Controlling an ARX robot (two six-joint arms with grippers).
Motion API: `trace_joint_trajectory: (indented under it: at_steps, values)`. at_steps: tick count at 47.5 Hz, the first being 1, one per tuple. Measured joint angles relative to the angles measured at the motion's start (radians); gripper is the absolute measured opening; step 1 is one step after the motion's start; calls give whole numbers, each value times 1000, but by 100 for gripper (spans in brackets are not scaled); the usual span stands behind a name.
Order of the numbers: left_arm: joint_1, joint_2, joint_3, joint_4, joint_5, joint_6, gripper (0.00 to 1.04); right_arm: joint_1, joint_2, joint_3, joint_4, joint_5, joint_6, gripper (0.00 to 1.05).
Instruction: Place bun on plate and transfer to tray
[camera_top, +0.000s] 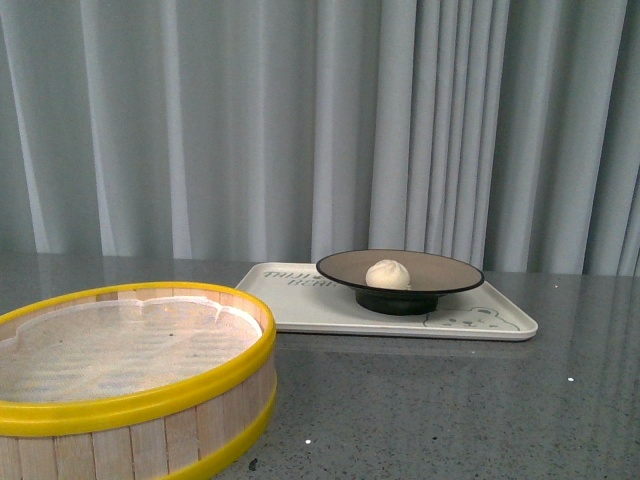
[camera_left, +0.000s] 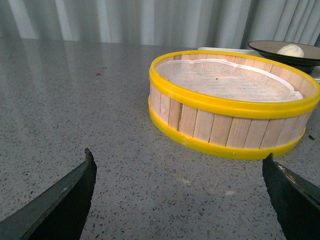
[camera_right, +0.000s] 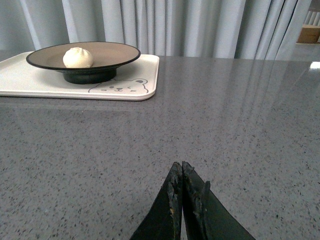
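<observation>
Your bun (camera_top: 387, 273) sits on the plate (camera_top: 440, 272), which is on the tray (camera_top: 300, 305). Left pincer (camera_left: 180, 192) is spread wide near the steamer basket (camera_left: 230, 107), holding nothing; right pincer (camera_right: 182, 192) is pressed together, empty, over bare tabletop (camera_right: 240, 130).

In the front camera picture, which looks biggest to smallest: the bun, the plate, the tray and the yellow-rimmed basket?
1. The steamer basket, though it sits nearest the camera, which inflates it.
2. The tray.
3. The plate, standing on the tray.
4. The bun, lying in the plate.
</observation>
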Motion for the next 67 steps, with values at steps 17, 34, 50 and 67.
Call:
trace_joint_trajectory:
  at_steps: [17,34,50,67]
  values:
    - [0,0,0,0,0,0,98,0,-185,-81,-104,-3,0,2]
    - [0,0,0,0,0,0,98,0,-320,-150,-174,-3,1,2]
    - [0,0,0,0,0,0,98,0,-525,-151,-359,-3,1,2]
    - [0,0,0,0,0,0,98,0,-688,-151,-517,-3,1,2]
